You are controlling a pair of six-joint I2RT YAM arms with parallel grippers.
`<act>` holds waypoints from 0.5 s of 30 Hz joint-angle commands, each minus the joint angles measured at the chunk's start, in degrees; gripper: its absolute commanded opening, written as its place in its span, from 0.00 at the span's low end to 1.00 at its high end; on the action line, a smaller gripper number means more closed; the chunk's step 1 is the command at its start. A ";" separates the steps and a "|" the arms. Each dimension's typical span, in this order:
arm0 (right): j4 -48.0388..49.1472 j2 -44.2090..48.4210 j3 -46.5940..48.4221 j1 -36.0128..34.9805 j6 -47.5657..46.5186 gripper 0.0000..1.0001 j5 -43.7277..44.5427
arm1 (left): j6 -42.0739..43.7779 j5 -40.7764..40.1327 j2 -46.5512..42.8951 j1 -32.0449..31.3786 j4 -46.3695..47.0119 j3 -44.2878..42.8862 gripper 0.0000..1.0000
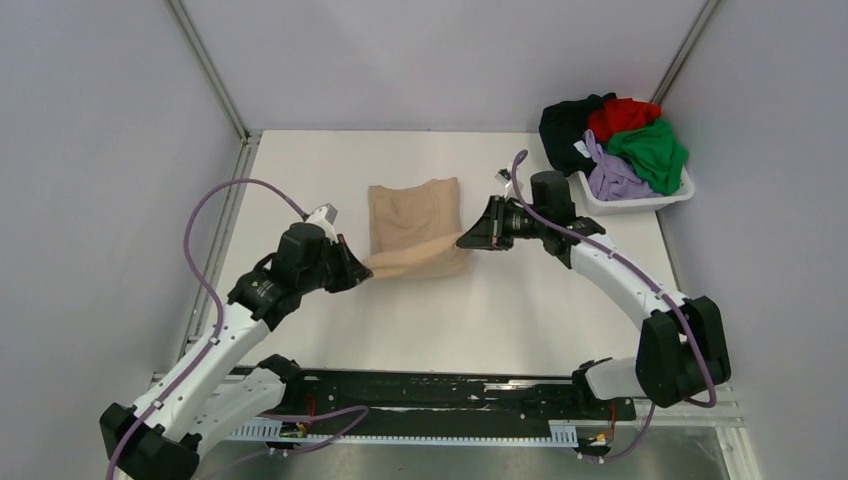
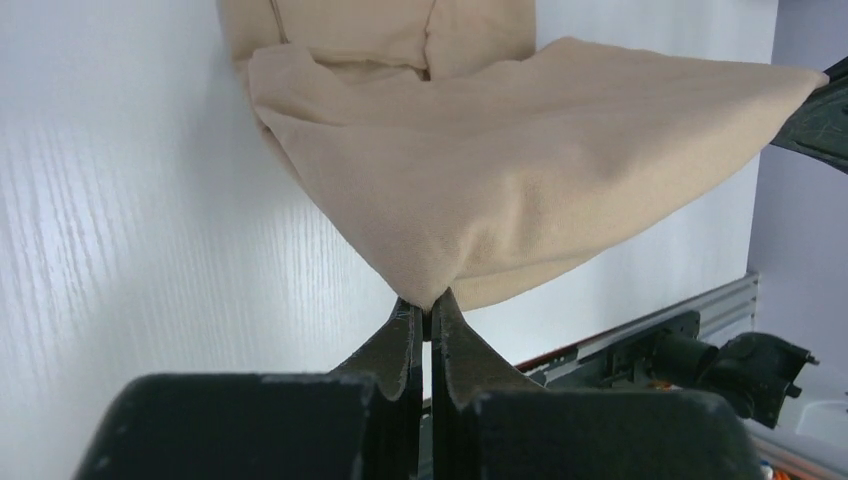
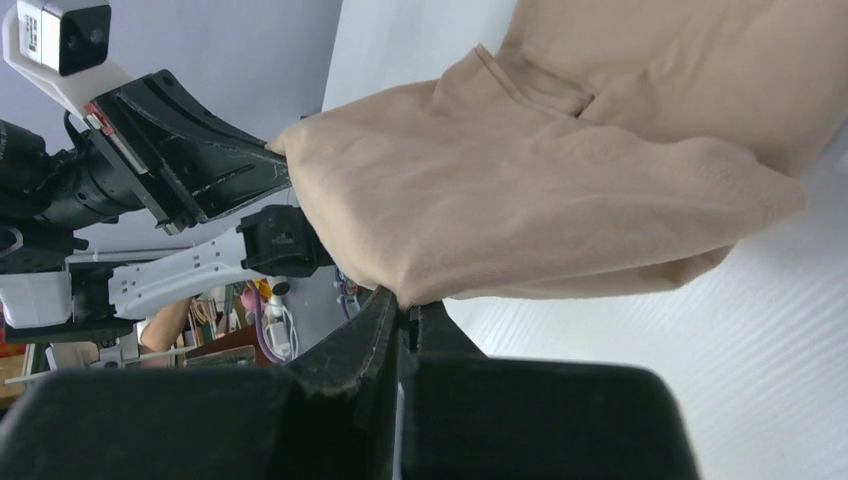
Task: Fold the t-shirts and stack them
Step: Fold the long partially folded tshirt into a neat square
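The tan t-shirt (image 1: 415,222) lies partly folded at the table's middle. Its near edge is lifted and stretched between my two grippers. My left gripper (image 1: 364,268) is shut on the near left corner; in the left wrist view the cloth (image 2: 500,170) bunches into the closed jaws of that gripper (image 2: 428,303). My right gripper (image 1: 466,239) is shut on the near right corner, which also shows in the right wrist view (image 3: 540,190) above that gripper (image 3: 408,310). The black (image 1: 565,125), red (image 1: 622,115), green (image 1: 652,152) and lavender (image 1: 612,178) shirts lie heaped in the basket.
The white plastic basket (image 1: 640,203) stands at the back right corner of the white table (image 1: 500,310). Grey walls and metal frame posts enclose the table. A black rail (image 1: 440,390) runs along the near edge between the arm bases.
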State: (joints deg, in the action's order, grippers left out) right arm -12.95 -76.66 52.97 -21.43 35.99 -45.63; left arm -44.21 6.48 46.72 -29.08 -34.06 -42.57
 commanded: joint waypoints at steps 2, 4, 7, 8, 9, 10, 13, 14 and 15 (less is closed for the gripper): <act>9.43 -5.34 6.78 1.44 0.92 0.00 -5.13 | -0.90 -4.67 2.78 1.87 2.45 -4.91 0.00; 11.51 -7.58 7.54 2.35 1.87 0.00 -6.31 | -1.52 -4.75 3.97 3.39 3.28 -5.57 0.00; 15.07 -11.15 7.67 4.26 4.07 0.00 -8.66 | -1.69 -4.33 5.51 5.83 5.36 -6.01 0.00; 15.74 -12.17 7.75 4.77 4.32 0.00 -9.05 | -1.26 -4.53 5.90 6.12 6.61 -6.16 0.00; 16.29 -13.18 7.93 5.18 4.61 0.00 -9.48 | -1.07 -5.55 6.93 6.62 6.98 -6.75 0.00; 16.88 -14.12 8.00 5.58 4.77 0.00 -9.85 | -0.58 -5.93 7.53 6.82 7.41 -7.18 0.00; 17.92 -17.08 9.14 6.50 4.73 0.00 -11.11 | 0.42 -8.19 11.20 7.68 8.59 -9.70 0.00; 18.61 -18.02 9.57 6.88 4.90 0.00 -11.55 | 0.85 -8.45 11.95 7.92 8.98 -10.15 0.00; 19.27 -19.05 10.16 7.06 4.98 0.00 -11.66 | 0.99 -8.52 13.36 8.43 9.62 -10.91 0.00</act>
State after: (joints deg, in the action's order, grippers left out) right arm -0.19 -93.38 59.07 -15.86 40.29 -54.59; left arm -44.71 2.44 57.34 -22.41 -28.82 -49.34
